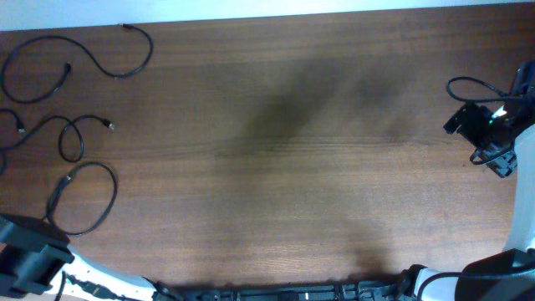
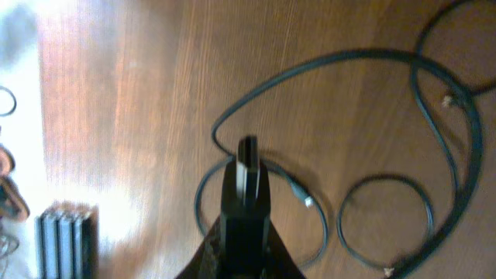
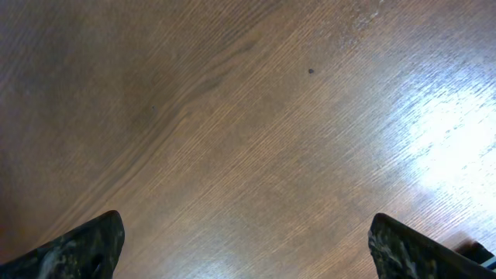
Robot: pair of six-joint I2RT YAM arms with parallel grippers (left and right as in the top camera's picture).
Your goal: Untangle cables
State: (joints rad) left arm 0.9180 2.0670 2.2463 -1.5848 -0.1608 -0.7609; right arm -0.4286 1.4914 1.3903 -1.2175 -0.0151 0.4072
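Three thin black cables lie apart on the wooden table at the left of the overhead view: one long curve at the top left [image 1: 92, 60], one with a small loop in the middle [image 1: 71, 138], and one closed loop lower down [image 1: 96, 201]. My left gripper [image 1: 33, 247] sits at the bottom left corner, just below that loop. In the left wrist view its fingers [image 2: 246, 151] are pressed together above the cable loops [image 2: 364, 58], with nothing visibly held. My right gripper [image 1: 456, 119] is at the far right, open and empty over bare wood [image 3: 246, 232].
The table's far edge [image 1: 267, 15] runs along the top of the overhead view. A thicker arm wire [image 1: 468, 82] loops by the right arm. A dark ribbed block [image 2: 68, 236] stands off the table's edge at the lower left of the left wrist view.
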